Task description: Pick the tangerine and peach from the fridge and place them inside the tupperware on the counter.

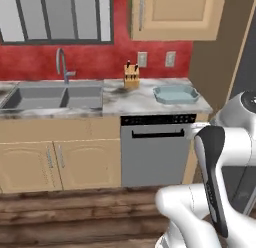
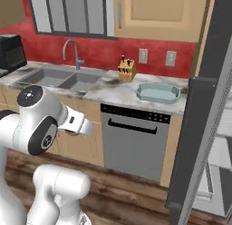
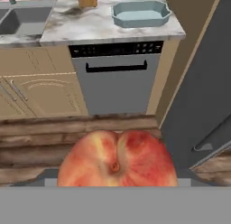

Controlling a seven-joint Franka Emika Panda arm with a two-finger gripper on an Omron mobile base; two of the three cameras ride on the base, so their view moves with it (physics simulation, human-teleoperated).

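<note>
A: Where's the peach (image 3: 118, 159)?
B: Right up against the hand camera, low in its view, orange and red with the cleft toward the lens. It hangs over the wooden floor (image 3: 54, 142) in front of the dishwasher (image 3: 116, 78).
A: So the claw has it?
B: I cannot tell. The fruit covers the spot where the tips would rise, so whether they press on it isn't visible.
A: And the tupperware (image 1: 175, 94)?
B: On the counter (image 1: 135, 99), near its right end, above the dishwasher's right side. A knife block (image 1: 131, 76) stands to its left by the red wall, and the sink (image 1: 52, 97) lies further left with its tap (image 1: 62, 64).
A: Anything in the tray?
B: Its pale blue floor looks bare from the hand view.
A: The fridge (image 2: 210, 110)?
B: Its dark door edge stands at the right of the right base view, open toward the camera, pale shelves behind it. The tangerine I can't make out.
</note>
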